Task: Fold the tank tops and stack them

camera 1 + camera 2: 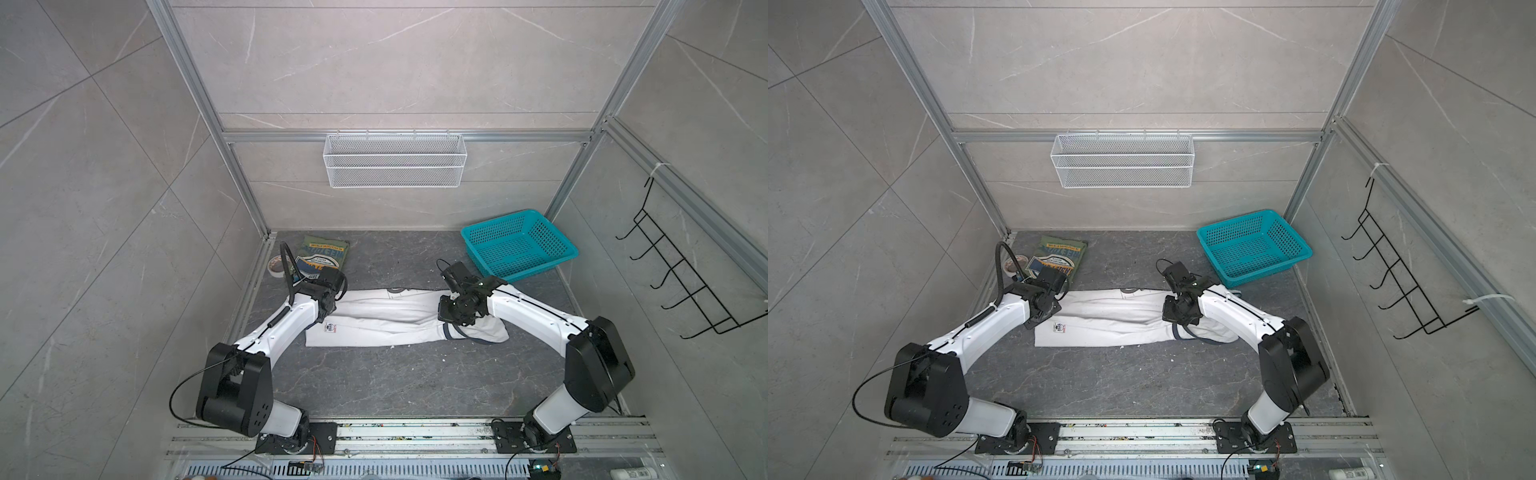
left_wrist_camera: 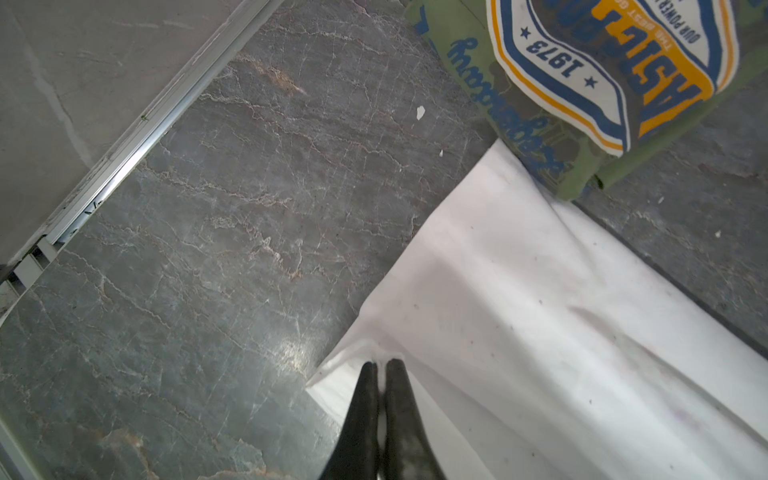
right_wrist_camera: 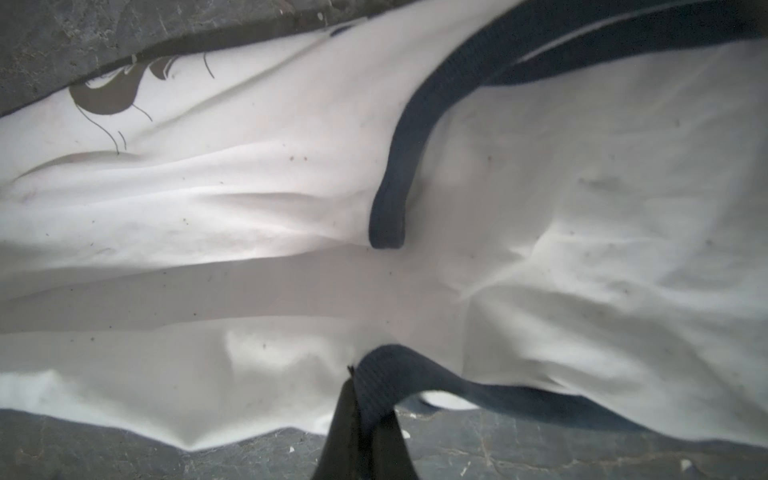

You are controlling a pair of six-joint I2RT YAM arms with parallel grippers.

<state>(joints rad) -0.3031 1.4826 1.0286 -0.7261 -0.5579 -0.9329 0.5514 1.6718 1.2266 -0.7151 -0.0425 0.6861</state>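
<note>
Across the middle of the dark stone table, reading a top view as a dial with twelve at the far wall, the white tank top lies as a long narrow band from nine o'clock to three o'clock. Its sides seem already turned in, which would explain the strip shape. At about ten o'clock the olive tank top sits as a compact folded rectangle with its navy-yellow graphic up, probably parked in that corner as the base of the stack. In the left wrist view its near corner touches the white cloth, though I cannot tell which lies over which. The teal basket stands at about two o'clock, well apart from both tops and out of the folding lane. At the nine o'clock end the left gripper has its fingers pressed together on a pinch of the white hem, raising a small peak in the cloth. At the three o'clock end the right gripper is closed on the dark trim at the bottom of an armhole, the firmest edge there. Holding both ends likely lets the arms draw the band taut and carry one end over the other. A small tape roll lies just beside the olive top, at its nine o'clock side.
</note>
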